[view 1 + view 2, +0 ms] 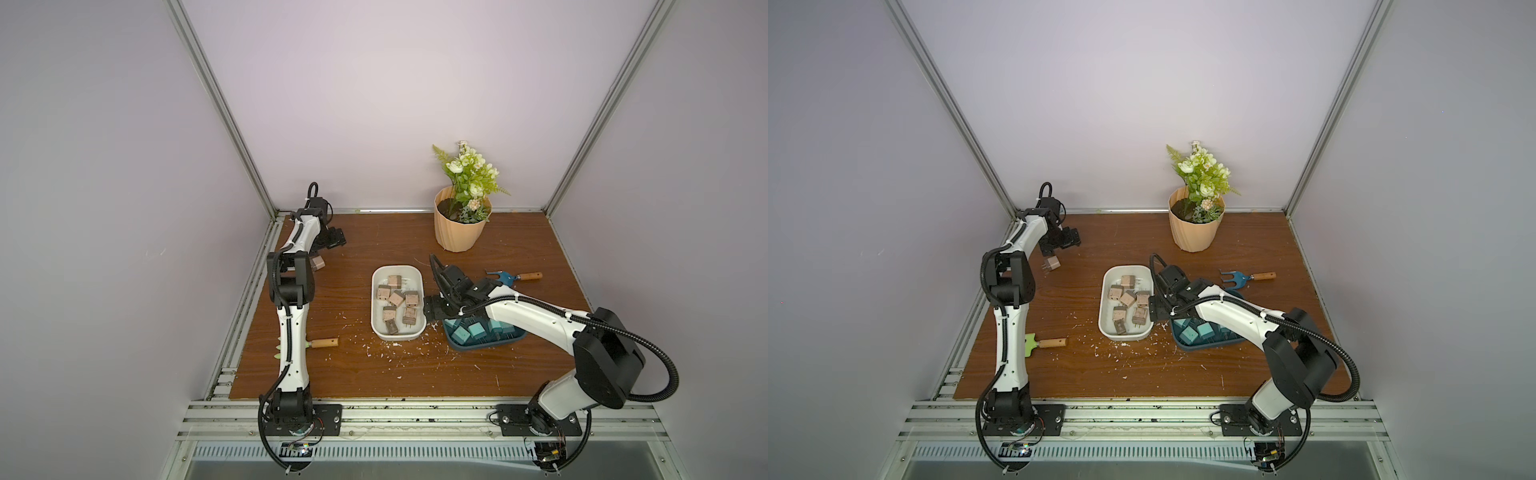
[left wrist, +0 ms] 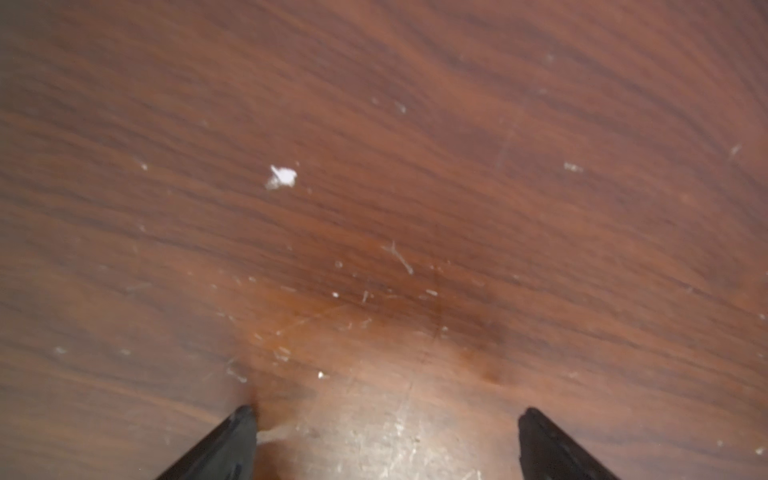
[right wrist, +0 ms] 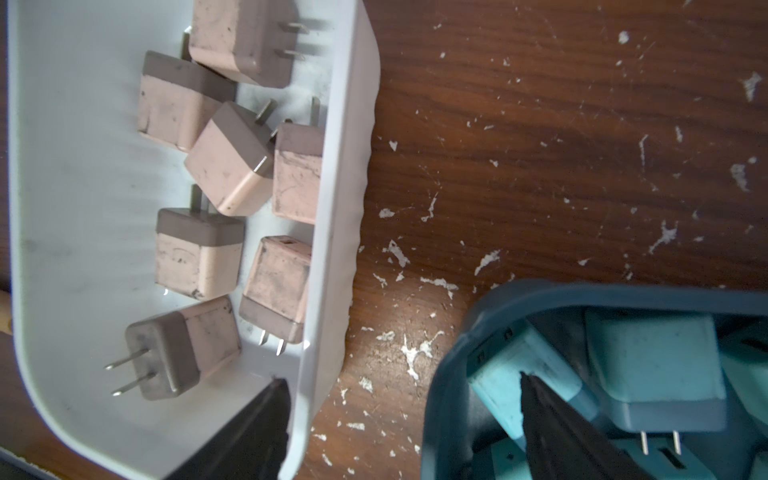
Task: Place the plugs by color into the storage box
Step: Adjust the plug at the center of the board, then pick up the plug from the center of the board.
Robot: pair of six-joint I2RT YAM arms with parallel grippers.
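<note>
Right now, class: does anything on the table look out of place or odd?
One tan plug lies loose beside the left arm, outside the white tub holding the other tan plugs. White flecks litter the table by the teal tub.

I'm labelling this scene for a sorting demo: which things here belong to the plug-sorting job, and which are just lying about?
Job: tan plugs in the white tub; teal plugs in the blue tub; loose tan plug on the table.
Lying about: potted flowers; blue garden fork; green garden fork.
</note>
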